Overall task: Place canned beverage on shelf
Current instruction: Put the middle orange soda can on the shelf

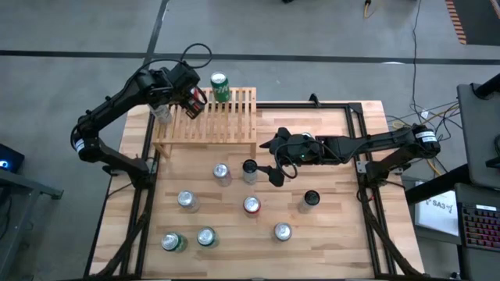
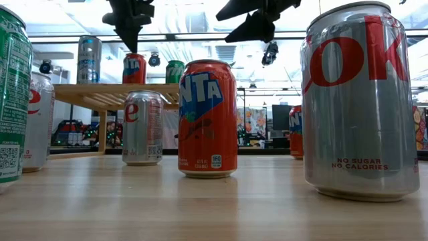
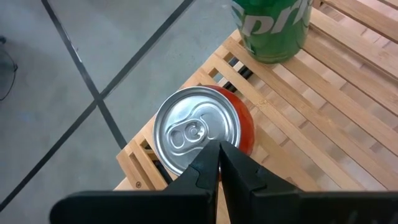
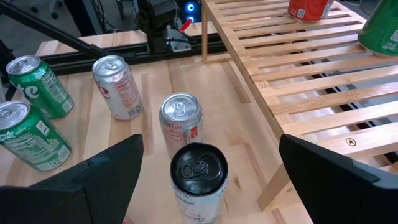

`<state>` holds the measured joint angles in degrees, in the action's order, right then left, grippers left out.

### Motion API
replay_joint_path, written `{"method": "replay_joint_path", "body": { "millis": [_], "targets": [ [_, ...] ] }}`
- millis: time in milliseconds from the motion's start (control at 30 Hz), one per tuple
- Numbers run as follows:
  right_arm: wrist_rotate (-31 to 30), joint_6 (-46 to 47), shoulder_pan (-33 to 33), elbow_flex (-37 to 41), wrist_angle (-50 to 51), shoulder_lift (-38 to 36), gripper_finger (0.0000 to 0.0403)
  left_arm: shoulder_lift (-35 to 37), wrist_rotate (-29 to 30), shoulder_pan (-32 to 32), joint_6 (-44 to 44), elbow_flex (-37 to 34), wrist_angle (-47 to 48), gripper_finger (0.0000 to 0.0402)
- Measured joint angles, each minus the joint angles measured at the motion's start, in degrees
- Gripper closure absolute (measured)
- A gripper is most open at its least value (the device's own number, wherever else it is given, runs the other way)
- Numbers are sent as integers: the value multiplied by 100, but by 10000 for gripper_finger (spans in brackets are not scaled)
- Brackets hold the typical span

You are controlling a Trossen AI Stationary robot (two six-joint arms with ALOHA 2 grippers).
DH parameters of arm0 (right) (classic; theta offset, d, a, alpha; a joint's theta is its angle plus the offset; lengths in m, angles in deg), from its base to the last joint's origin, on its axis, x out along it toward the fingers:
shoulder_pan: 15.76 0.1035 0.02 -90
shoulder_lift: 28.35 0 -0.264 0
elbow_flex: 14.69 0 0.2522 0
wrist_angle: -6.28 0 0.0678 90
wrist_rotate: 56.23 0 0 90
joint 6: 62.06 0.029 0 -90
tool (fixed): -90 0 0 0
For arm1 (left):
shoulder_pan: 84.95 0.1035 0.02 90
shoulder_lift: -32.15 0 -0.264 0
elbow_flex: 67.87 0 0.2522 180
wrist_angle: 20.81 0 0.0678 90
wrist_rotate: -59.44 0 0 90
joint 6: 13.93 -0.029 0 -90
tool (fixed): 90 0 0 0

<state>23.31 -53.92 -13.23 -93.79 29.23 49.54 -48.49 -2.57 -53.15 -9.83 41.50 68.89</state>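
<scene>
The left gripper (image 3: 219, 163) hangs over the shelf (image 1: 226, 125) at its far left corner, fingers clenched together and grasping nothing, right above a red can (image 3: 202, 132) that stands upright on the slats. A green can (image 1: 219, 86) stands at the shelf's far edge, near the red one. The right gripper (image 1: 275, 164) is over the middle of the table (image 1: 336, 234), fingers spread wide well above a black-topped can (image 4: 199, 177), not yet touching it.

The red can sits very close to the shelf's corner; if the clenched fingers brush its lid while leaving, it could tip off the edge. On the right, a silver can (image 4: 181, 124) stands just beside the black-topped one, so a closing finger may knock it over. The shelf's near edge is also close, and a lift that swings low could catch it. More cans are scattered towards the table's near edge, well apart from both grippers.
</scene>
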Motion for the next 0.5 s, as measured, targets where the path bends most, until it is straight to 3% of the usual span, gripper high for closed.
{"method": "replay_joint_path", "body": {
  "millis": [500],
  "targets": [
    [0, 24, -2, 0, 8, 0, 39, 7, -4, -271, -1, 193, -139, 401]
  ]
}}
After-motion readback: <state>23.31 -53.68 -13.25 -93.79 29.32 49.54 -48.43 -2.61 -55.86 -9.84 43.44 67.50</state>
